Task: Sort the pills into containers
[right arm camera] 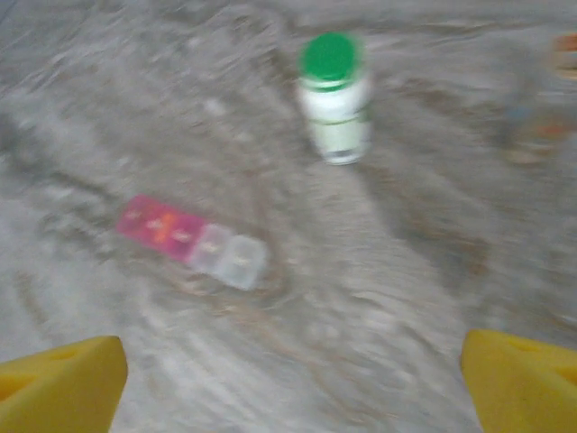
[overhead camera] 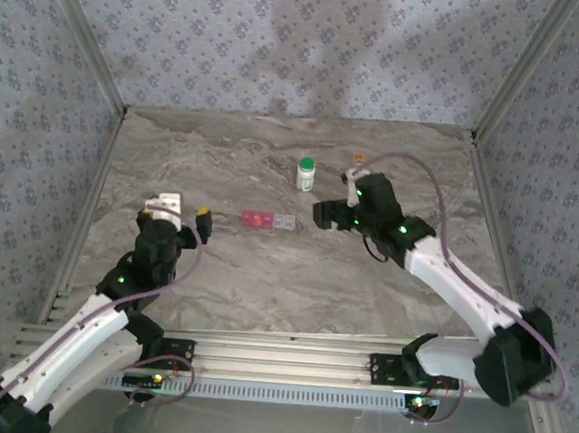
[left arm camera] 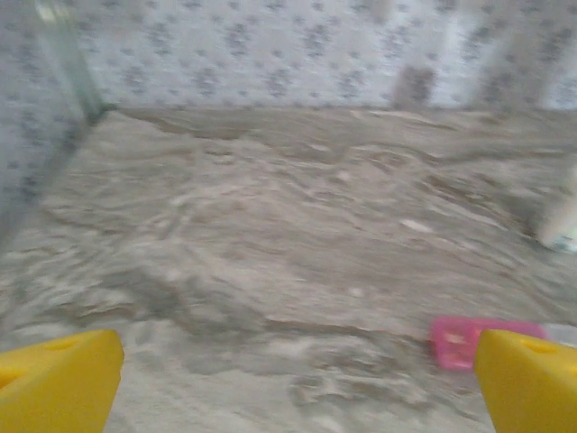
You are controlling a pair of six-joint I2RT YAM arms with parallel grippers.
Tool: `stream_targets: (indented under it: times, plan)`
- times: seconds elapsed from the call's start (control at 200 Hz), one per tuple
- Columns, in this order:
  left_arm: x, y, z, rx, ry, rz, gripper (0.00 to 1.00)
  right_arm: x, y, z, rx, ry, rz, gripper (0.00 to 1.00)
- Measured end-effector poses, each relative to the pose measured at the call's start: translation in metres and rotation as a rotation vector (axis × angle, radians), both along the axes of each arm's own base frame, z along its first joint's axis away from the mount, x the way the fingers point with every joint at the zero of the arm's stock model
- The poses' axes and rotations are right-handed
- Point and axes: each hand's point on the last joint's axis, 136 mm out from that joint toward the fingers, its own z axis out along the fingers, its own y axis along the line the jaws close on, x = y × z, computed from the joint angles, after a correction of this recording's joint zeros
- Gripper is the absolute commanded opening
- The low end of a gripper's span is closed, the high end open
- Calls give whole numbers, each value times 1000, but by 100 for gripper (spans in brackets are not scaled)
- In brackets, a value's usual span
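Holding the left pincer (overhead camera: 185, 211) spread apart and empty, near the case (overhead camera: 267, 220), at its 9 o'clock. Holding the right pincer (overhead camera: 338, 205) spread apart too, gripping nothing, at 3 o'clock of that case. Seeing the case lying flat mid-worktop (overhead camera: 265, 275), pink end pointing to 9 o'clock. Seeing the bottle (overhead camera: 306, 173) standing upright at 1 o'clock of the case, apart from it. Seeing the vial (overhead camera: 356, 165) at 3 o'clock of the bottle, just beyond the right pincer.

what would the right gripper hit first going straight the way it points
Probably the white bottle with green cap, nearly dead ahead; the pink-and-clear strip pill case lies left of that line. Blurry, so depth is uncertain.
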Motion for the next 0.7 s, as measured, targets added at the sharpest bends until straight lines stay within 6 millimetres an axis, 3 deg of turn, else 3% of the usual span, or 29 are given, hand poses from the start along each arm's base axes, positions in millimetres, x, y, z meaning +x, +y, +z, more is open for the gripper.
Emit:
stream_targets:
  times: [0.185, 0.36, 0.55, 0.7]
  plan:
    - [-1, 41, -36, 57, -32, 128, 99, -19, -93, -41, -165, -119, -256, 100]
    - [-2, 72, -62, 74, -21, 242, 99, -18, -159, -93, -343, -113, -394, 100]
    - [-1, 126, -100, -19, 54, 442, 99, -2, -211, -134, -365, -6, -549, 100]
    - [19, 144, -125, -91, 188, 496, 99, 26, -220, -139, -338, -3, -580, 100]
